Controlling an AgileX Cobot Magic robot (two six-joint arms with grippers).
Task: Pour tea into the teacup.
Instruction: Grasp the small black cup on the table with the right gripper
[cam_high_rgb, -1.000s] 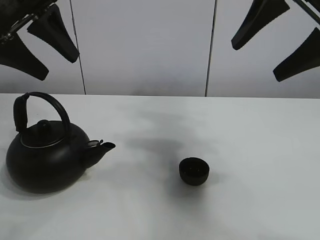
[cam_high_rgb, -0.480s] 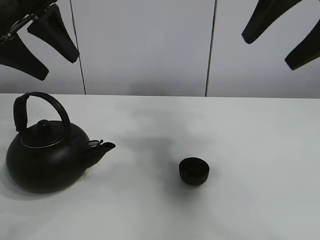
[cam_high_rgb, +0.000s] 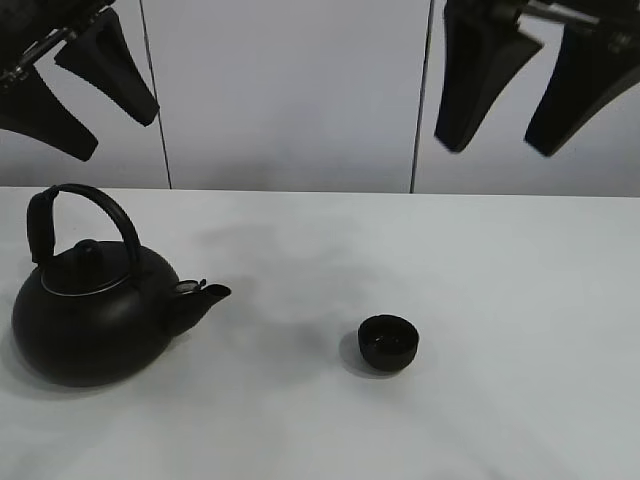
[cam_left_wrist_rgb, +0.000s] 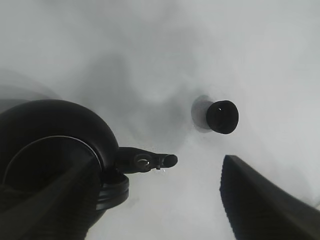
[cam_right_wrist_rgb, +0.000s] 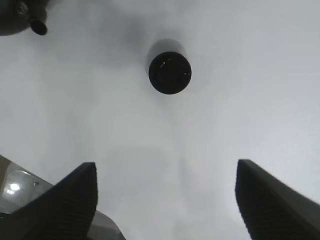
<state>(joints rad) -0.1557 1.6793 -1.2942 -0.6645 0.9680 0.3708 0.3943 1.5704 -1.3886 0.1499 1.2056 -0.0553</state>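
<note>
The right gripper (cam_high_rgb: 495, 148) hangs at the upper right of the exterior view, jaws spread wide and empty; the left gripper (cam_high_rgb: 117, 137), upper left, is likewise wide apart and holds nothing. The teacup (cam_high_rgb: 387, 342) stands upright on the white table (cam_high_rgb: 520, 280) well below the right jaws (just right of frame centre), clear of both grippers, and well apart from the black kettle (cam_high_rgb: 90, 315) at lower left, whose spout points toward it.

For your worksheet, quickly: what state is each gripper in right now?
Left gripper: open, holding nothing.
Right gripper: open, holding nothing.
</note>
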